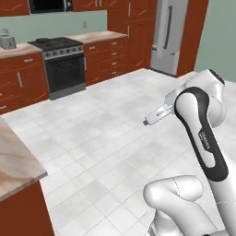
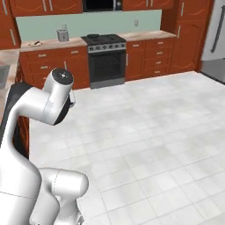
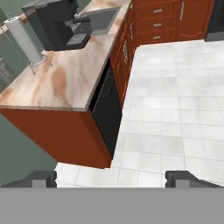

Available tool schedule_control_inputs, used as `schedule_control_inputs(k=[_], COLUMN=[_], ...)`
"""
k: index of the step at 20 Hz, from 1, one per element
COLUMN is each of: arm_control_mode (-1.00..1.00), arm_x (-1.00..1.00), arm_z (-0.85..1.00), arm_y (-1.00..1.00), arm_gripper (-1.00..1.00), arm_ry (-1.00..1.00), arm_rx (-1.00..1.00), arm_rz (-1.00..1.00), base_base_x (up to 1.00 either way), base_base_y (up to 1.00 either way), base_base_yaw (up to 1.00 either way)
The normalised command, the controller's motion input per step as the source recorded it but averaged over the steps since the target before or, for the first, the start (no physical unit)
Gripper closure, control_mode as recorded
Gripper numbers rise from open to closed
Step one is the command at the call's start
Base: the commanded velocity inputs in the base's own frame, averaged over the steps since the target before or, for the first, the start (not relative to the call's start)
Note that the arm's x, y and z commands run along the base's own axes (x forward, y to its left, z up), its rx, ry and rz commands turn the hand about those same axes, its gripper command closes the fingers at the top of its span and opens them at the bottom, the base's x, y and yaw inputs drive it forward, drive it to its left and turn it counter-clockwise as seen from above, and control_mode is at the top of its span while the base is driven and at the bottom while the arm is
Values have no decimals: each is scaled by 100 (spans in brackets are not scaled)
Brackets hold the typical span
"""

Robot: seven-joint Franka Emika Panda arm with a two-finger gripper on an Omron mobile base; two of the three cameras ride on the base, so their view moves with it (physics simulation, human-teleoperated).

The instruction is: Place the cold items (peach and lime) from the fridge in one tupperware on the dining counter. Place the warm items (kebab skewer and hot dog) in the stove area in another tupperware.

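**Kitchen floor wide open, gripper empty**

White floor tiles (image 1: 106, 152) fill the ground nearest me, running out from under the arm in both base views. At about 8 o'clock in the left base view, a corner of a marbled beige-pink counter (image 1: 14, 166) on a red-brown base juts in beside me. My hand view looks down on a marbled counter (image 3: 61, 78) of the same look, with a black dishwasher front (image 3: 107, 113) under it; I cannot tell whether it is the dining counter. On it stand a black coffee machine (image 3: 59, 22) and a paper towel roll (image 3: 24, 39), with a sink (image 3: 103, 19) at 12 o'clock beyond them.

My gripper (image 3: 111, 177) shows its two dark fingertips spread wide at the bottom of the hand view, nothing between them. In the left base view the hand (image 1: 159, 113) pokes out at 3 o'clock from behind the forearm, hanging over bare floor.

Farther off, the stove area (image 2: 105, 55) sits at 12 o'clock in the right base view, among red-brown cabinets (image 2: 149, 57) with a light worktop. A toaster (image 1: 7, 40) rests on that worktop at 10 o'clock in the left base view. The fridge (image 1: 168, 37), its door closed, stands at 1 o'clock.
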Motion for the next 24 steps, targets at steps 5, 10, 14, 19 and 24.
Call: schedule_control_inputs(k=[5, 10, 14, 19, 24], arm_control_mode=[100, 100, 100, 100, 100], arm_x=[0, 0, 0, 0, 0], arm_z=[0, 0, 0, 0, 0], arm_y=[0, 0, 0, 0, 0], arm_gripper=[-100, -100, -100, -100, -100], arm_ry=[0, 0, 0, 0, 0], arm_rx=[0, 0, 0, 0, 0], arm_rz=[0, 0, 0, 0, 0], base_base_x=[100, 100, 100, 100, 100], base_base_y=[-50, -47, -43, -43, -42], base_base_yaw=[40, 39, 38, 36, 33])
